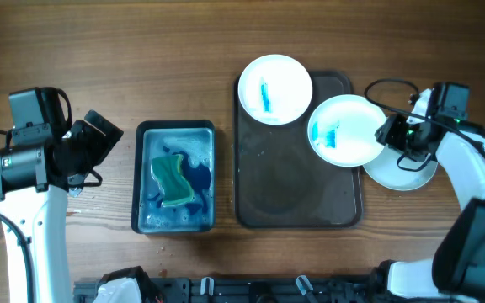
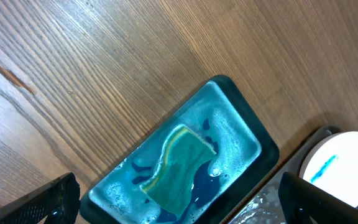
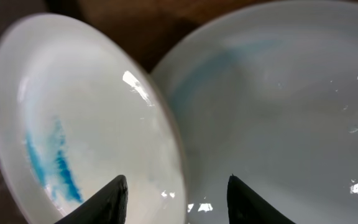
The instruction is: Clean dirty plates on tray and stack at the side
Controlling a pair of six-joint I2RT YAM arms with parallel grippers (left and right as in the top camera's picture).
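Overhead view: the brown tray [image 1: 297, 202] is mid-table [image 1: 99, 50], and just beside it there's a blue tub [image 1: 141, 181] of soapy water with a green sponge [image 1: 171, 178] lying in it.

One smeared plate [image 1: 274, 88] sits on the tray's far corner, hanging over the rim. A second smeared plate [image 1: 346, 129] hangs off the tray edge that faces the right gripper [image 1: 391, 133]. The third plate [image 1: 407, 172] is on the wood beside the tray, right under that gripper, and looks mostly white with a faint bluish streak.

In the right wrist view the second plate's rim runs between the two fingers [image 3: 114, 199], which are about half open and closing, and straddle it. I can't see either pad touching it. That rim overlaps the third plate, which fills everything beyond the other finger.

The right arm bends in from the table edge, with the wrist aimed at the tray. The left gripper [image 1: 101, 139] hangs above bare wood short of the tub, fingers wide apart and holding nothing, with the tub and sponge straight ahead of them.
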